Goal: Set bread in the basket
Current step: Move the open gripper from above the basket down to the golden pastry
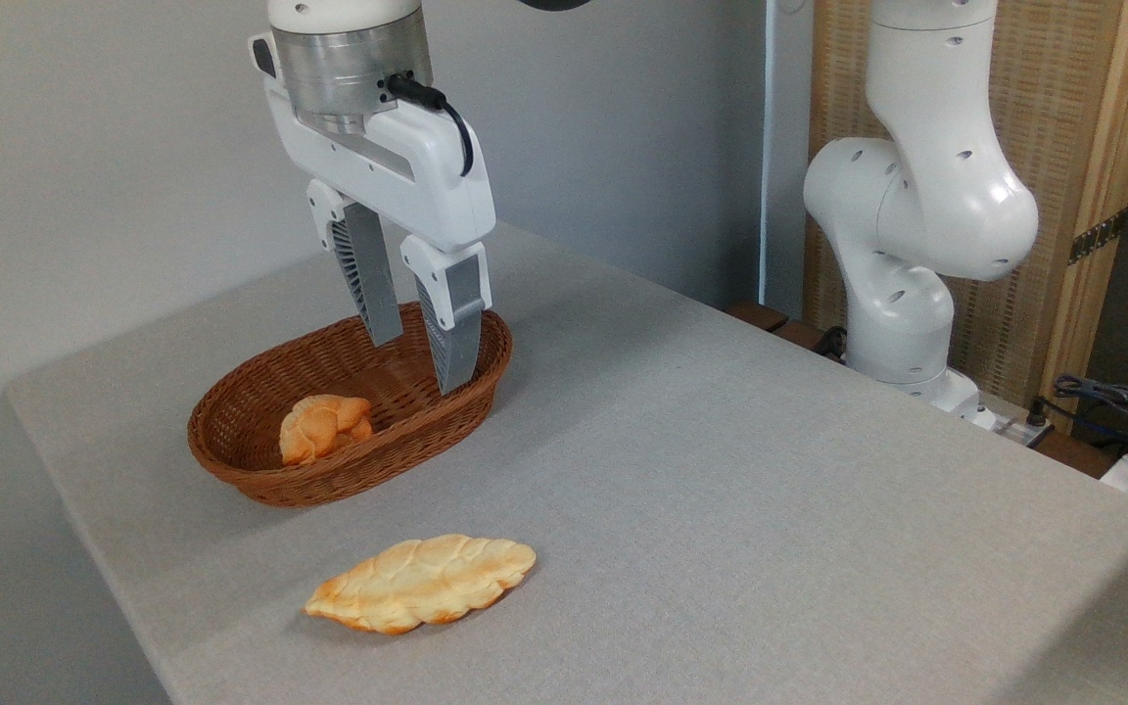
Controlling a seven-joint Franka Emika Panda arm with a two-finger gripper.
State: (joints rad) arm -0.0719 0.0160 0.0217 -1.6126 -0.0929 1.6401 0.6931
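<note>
Camera shot from the fixed view has the white two-finger gripper [420, 364] hanging over the right end of the oval reddish-brown woven wicker basket [260, 483], pointing down, with its grey ribbed fingers [369, 284] parted to a moderate gap and nothing held between them. The tips seem to line up with the basket's braided rim, though I can't really tell whether they dip inside, sit level with it or stay above it from this angle. Down in the left half of the basket there's a small orange knot-shaped roll [323, 426] lying on the weave. The long flat leaf-shaped braided loaf [422, 582], pale cream on top with golden-orange edges, is out on the grey cloth-covered table [770, 509], lying flat near the front edge, clearly apart from the basket and not touching anything else. Over on the right you can see the white robot arm base [902, 245] standing just behind the table's far edge, with some cables [1112, 401] further right.
</note>
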